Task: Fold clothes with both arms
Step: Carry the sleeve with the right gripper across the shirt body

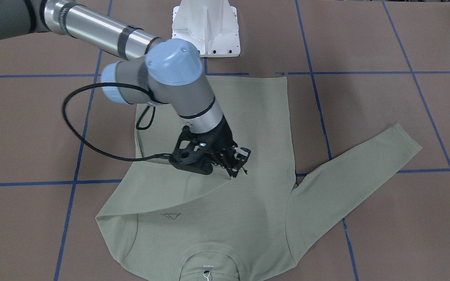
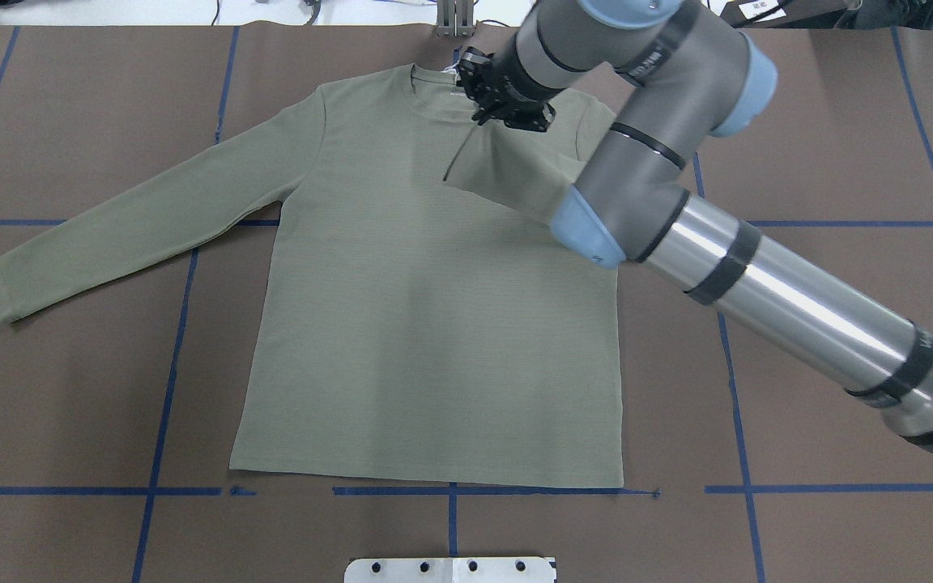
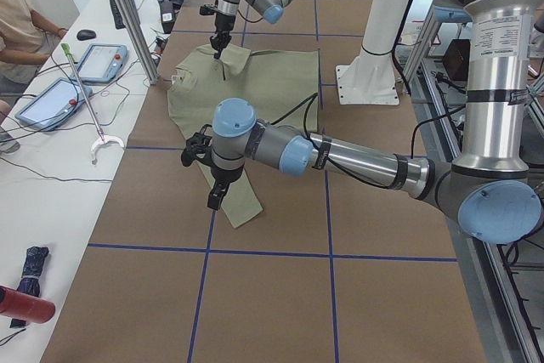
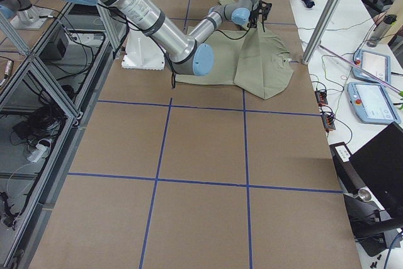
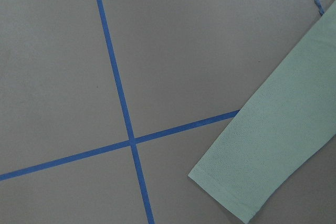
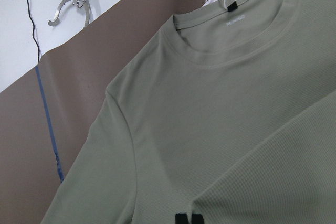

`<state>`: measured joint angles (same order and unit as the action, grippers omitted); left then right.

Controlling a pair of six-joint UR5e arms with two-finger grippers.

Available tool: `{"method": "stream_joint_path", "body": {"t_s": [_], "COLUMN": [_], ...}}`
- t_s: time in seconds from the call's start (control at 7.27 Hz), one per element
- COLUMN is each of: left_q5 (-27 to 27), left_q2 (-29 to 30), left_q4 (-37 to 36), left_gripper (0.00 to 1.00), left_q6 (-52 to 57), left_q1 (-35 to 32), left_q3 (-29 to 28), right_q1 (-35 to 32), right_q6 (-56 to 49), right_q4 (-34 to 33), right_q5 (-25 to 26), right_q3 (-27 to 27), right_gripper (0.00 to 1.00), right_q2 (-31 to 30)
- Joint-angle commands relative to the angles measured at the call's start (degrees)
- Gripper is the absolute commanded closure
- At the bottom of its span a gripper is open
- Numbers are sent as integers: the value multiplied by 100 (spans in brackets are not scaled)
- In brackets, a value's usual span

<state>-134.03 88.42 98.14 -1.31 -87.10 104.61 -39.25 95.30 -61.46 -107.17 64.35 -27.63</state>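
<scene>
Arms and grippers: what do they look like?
Right arm: silver tube segments, grey joints, light-blue caps, black bands, looping black cable. Right gripper: black, two-finger, skeletal linkage. Left arm and left gripper look the same.

Overhead and front views opposed, side views at table [image 2: 839, 121] ends, wrist cameras close over shirt [image 2: 434, 324].

The shirt [image 1: 225, 218] runs off the front view's bottom edge at its collar, and from overhead the right arm [image 2: 653, 162] covers one shoulder. The left gripper [image 3: 215, 201] shows only from the side, jaws too small to judge. The chest logo [image 1: 171, 215] is unreadable.
</scene>
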Motion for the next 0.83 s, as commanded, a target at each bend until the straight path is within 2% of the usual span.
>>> {"method": "stream_joint_path", "body": {"t_s": [0.0,0.14,0.41,0.69], "left_q5": [0,0,0,-9], "left_q2": [0,0,0,9], "left_q4": [13,47,127,144], "left_gripper": [0,0,0,0], "left_q6": [-10,-10,-10,-10], "left_q1": [0,0,0,0], "left_q3": [7,-10,-19,-19], "right_q1": [461,601,786,866], "right_q6": [6,6,6,15], "right_q4": [475,755,802,1265], "right_q5": [635,828,987,1260], "right_q3": [-781,-1018,-1064,-1493], "right_gripper": [100,100,100,100], "right_q2": [415,581,740,873]}}
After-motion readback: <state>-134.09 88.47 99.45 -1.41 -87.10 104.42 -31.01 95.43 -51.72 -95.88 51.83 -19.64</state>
